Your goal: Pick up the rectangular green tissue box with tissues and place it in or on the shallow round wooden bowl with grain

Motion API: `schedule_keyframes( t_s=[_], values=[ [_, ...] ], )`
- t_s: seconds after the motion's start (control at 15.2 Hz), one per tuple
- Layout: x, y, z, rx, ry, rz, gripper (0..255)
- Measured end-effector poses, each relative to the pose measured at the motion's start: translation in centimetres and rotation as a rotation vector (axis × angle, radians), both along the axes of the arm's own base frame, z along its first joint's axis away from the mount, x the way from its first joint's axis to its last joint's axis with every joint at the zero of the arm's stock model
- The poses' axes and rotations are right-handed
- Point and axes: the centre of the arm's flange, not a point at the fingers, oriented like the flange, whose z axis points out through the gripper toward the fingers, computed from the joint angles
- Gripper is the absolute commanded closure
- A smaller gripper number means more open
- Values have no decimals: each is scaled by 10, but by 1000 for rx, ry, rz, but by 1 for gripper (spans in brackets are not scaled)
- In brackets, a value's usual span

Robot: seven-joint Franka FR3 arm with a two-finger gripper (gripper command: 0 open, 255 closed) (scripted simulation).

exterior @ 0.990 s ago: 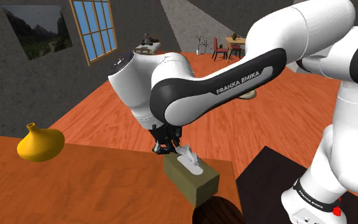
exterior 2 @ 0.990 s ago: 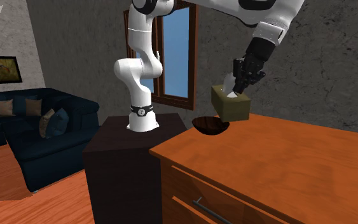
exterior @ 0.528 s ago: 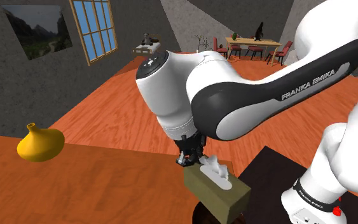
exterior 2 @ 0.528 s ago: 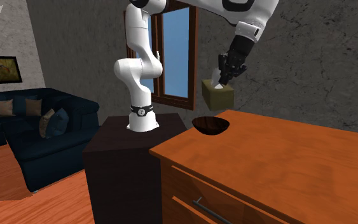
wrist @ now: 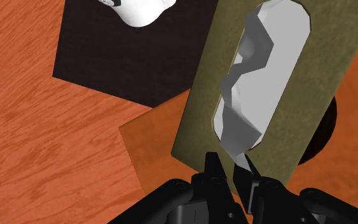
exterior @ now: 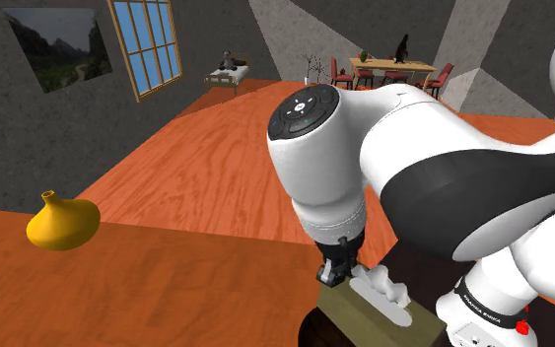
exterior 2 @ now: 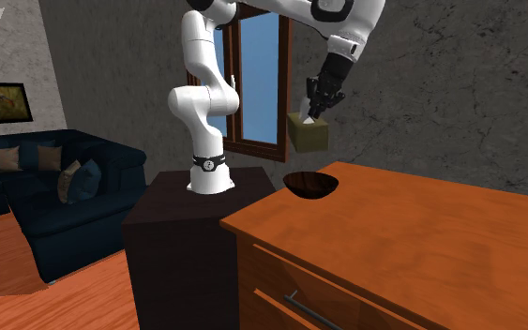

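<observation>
Pinching the olive tissue box, my gripper hangs it at the dark bowl's twelve o'clock, clearing its rim for lowering.

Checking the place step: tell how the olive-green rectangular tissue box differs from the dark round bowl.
The olive-green rectangular tissue box hangs from the black gripper; the dark round bowl rests on the wooden table. The box is flat-sided and shows white tissue; the bowl is curved.

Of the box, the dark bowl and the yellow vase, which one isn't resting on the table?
The olive tissue box: the pincer holds it in the air above the bowl, while the bowl and the vase sit on the table.
</observation>
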Motion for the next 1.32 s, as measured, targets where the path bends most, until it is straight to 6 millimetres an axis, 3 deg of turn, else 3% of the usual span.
schedule_keyframes(
  t_s=[1.32],
  values=[
    [-4, 0, -103, 0, 1, -1, 255]
  ],
)
